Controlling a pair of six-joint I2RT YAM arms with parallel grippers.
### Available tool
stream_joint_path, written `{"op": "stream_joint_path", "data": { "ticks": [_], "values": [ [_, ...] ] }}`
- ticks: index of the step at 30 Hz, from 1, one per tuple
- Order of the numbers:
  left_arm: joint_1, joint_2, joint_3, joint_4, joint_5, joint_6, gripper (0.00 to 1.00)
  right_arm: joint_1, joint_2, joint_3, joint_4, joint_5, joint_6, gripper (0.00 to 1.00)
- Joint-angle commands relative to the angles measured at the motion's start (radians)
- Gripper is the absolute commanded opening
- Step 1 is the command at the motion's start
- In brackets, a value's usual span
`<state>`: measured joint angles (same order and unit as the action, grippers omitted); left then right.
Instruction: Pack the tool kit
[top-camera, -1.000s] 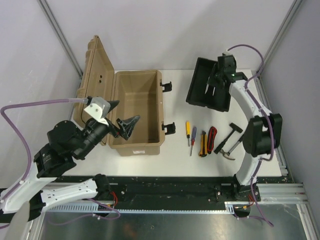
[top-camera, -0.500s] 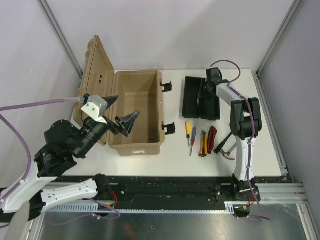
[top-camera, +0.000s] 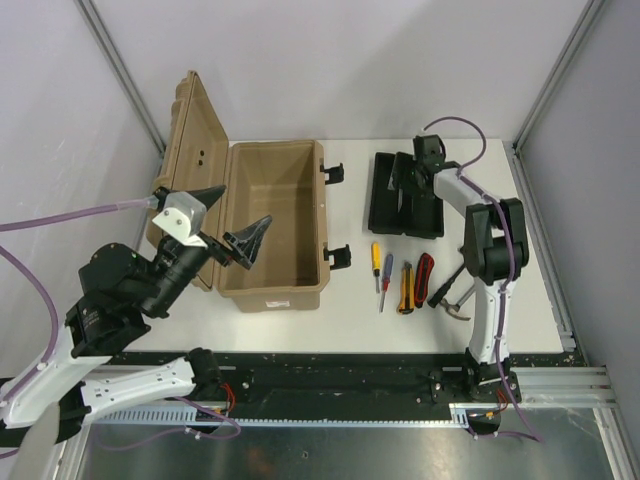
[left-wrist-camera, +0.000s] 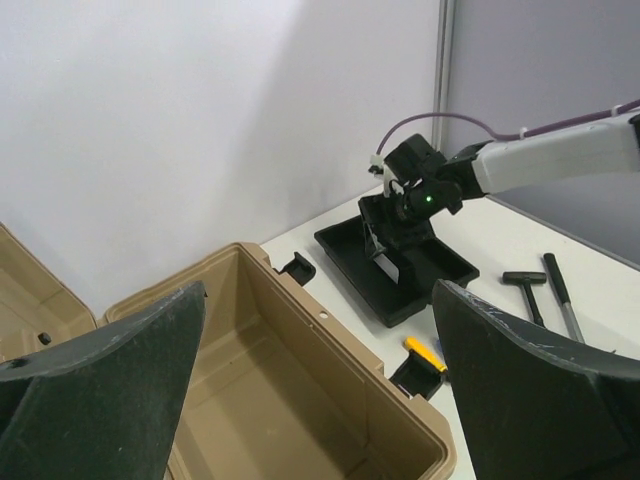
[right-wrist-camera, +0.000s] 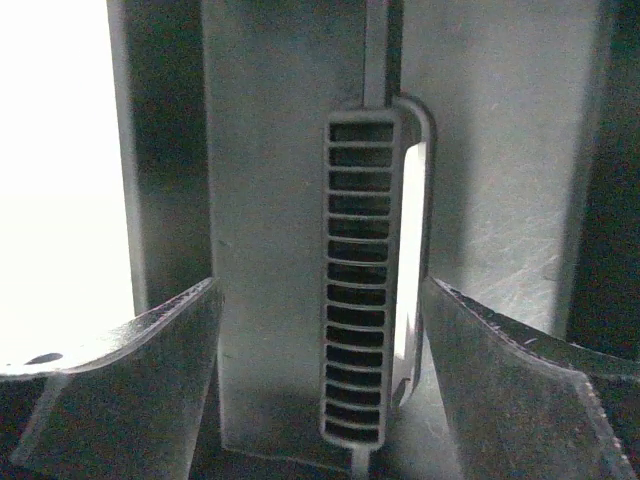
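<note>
Nearest to us, the left hand (top-camera: 228, 218) hangs over the middle of the left side of the case (top-camera: 320, 215). Its two fingers stand wide apart and there is nothing between them, so it is open and empty.

To the right of the case, the tools lie in a row on the white desk (top-camera: 350, 300), all outside the case. From left to right we see two screwdrivers (top-camera: 377, 260), a yellow knife (top-camera: 406, 290), the red-black pliers (top-camera: 424, 278) and two hammers (top-camera: 462, 272). They lie close together, and the hammers cross or touch each other.

The tan case sits on the left half of the desk. Its lid (top-camera: 195, 150) stands up on the left side, and we see nothing inside the case. Two black latches hang on its right wall.

Farther back, on the right, a black tray (top-camera: 385, 200) lies flat on the desk, well apart from the case. The right hand (top-camera: 412, 180) is low over the middle of this tray. In the right wrist view its fingers stand apart on both sides of a ribbed handle (right-wrist-camera: 365, 280) of the tray, with a gap on each side, so this hand is open and grips nothing.
</note>
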<state>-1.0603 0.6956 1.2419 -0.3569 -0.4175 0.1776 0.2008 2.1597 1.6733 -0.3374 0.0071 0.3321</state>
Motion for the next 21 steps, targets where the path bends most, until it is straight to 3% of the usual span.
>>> {"op": "stream_joint_path", "data": {
  "ticks": [1,5,8,13,21],
  "values": [
    [-0.004,0.004,0.004,0.046,-0.017,0.061,0.99,-0.012,-0.159,0.042,0.034,0.077,0.026,0.86],
    [-0.004,0.002,0.014,0.047,-0.016,0.081,0.99,-0.016,-0.248,0.053,-0.034,0.151,0.06,0.88],
    [-0.004,-0.004,0.012,0.047,-0.023,0.089,0.99,-0.034,-0.345,-0.005,-0.131,0.222,0.17,0.82],
    [-0.004,-0.024,-0.011,0.05,-0.021,0.088,1.0,-0.068,-0.564,-0.299,-0.244,0.308,0.398,0.7],
    [-0.004,-0.039,-0.044,0.054,-0.007,0.079,1.0,-0.063,-0.789,-0.621,-0.335,0.375,0.575,0.67]
  ]
}}
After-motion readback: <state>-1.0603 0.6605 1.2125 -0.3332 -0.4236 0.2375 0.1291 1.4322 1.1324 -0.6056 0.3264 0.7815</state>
